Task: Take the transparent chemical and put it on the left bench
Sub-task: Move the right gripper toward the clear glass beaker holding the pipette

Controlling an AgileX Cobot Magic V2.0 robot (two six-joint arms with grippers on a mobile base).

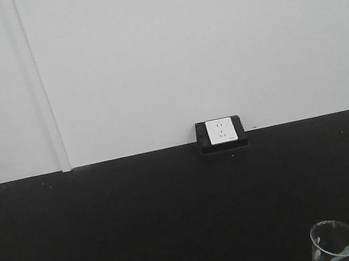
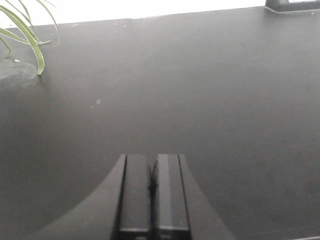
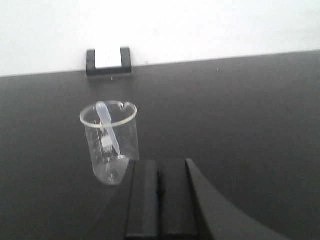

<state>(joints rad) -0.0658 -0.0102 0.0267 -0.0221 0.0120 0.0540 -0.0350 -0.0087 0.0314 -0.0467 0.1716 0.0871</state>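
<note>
The transparent chemical [image 3: 111, 142] is a clear glass beaker with faint printed markings and a white plastic dropper leaning inside. It stands on the black counter just left of and beyond my right gripper [image 3: 160, 162], which is shut and empty. Whether the left finger touches the glass I cannot tell. In the front view only the beaker's rim [image 1: 335, 243] shows, at the bottom right. My left gripper [image 2: 152, 159] is shut and empty above bare black counter. The left bench with white bins is out of view.
This black counter [image 1: 144, 224] has a white power socket [image 1: 220, 131] in a black housing at the back, against a white wall; the socket also shows in the right wrist view [image 3: 108, 58]. Green plant leaves [image 2: 25, 30] hang at the far left of the left wrist view.
</note>
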